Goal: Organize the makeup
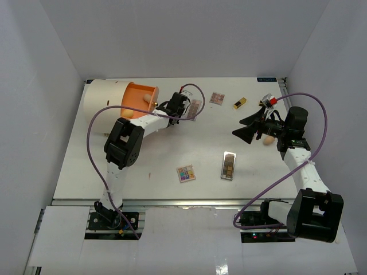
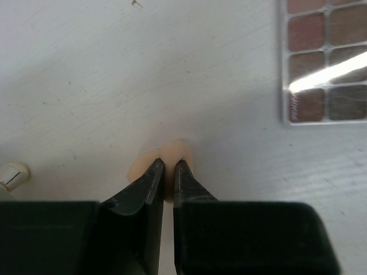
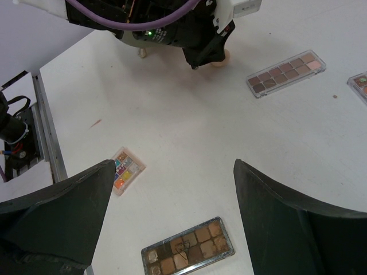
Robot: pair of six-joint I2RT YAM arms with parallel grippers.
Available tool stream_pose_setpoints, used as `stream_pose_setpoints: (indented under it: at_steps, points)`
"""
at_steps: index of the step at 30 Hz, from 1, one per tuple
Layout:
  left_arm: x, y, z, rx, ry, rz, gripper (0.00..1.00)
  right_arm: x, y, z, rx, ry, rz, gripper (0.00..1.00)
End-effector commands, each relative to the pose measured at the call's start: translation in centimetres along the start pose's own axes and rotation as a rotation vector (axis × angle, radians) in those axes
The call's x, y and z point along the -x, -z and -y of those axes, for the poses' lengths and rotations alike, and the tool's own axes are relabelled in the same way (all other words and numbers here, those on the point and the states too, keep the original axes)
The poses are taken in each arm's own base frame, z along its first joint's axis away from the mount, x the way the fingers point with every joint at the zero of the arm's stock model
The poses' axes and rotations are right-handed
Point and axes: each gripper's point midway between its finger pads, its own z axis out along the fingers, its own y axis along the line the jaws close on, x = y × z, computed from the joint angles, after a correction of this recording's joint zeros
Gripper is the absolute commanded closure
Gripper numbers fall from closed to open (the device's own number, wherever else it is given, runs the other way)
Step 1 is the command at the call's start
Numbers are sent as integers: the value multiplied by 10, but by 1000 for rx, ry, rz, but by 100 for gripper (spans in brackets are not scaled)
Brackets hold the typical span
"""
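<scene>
My left gripper (image 1: 179,109) is shut on a tan egg-shaped sponge (image 2: 172,152) low over the table, beside the orange drawer front. The gripper (image 2: 169,163) pinches the sponge between its tips. A long brown-pink eyeshadow palette (image 1: 195,108) lies just right of it and also shows in the left wrist view (image 2: 327,57). My right gripper (image 1: 245,127) is open and empty above the table; in its wrist view (image 3: 174,172) it hangs over a brown palette (image 3: 187,252) and a small colourful palette (image 3: 125,169). Another tan sponge (image 1: 267,139) lies beside my right wrist.
The big cream cylinder (image 1: 106,100) with its orange drawer (image 1: 140,97) stands at the back left; a tan sponge (image 1: 150,98) sits in the drawer. A small square palette (image 1: 217,98) and a gold lipstick tube (image 1: 239,103) lie at the back.
</scene>
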Motion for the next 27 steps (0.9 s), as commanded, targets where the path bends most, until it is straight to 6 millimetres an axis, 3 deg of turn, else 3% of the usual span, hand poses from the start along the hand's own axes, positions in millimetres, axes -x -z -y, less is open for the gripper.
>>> stream_pose_setpoints:
  at_steps: [1, 9, 12, 17, 21, 27]
  points:
    - [56, 66, 11, -154, 82, 145, 100, 4, 1, -4, 13, 33, 8, 10]
    - [91, 147, 30, -372, 187, 270, 100, 4, 2, -4, 10, 34, 9, 10]
    - [106, 185, 21, -424, 232, 336, 100, 4, 1, -3, 8, 31, 8, 10]
    - [118, 230, 15, -509, 278, 405, 100, 4, 2, -4, 8, 35, 9, 10]
    - [131, 268, -9, -494, 310, 487, 100, 4, 2, -4, 8, 34, 9, 10]
    - [136, 287, -64, -366, 360, 535, 100, 3, 1, -3, 8, 31, 8, 10]
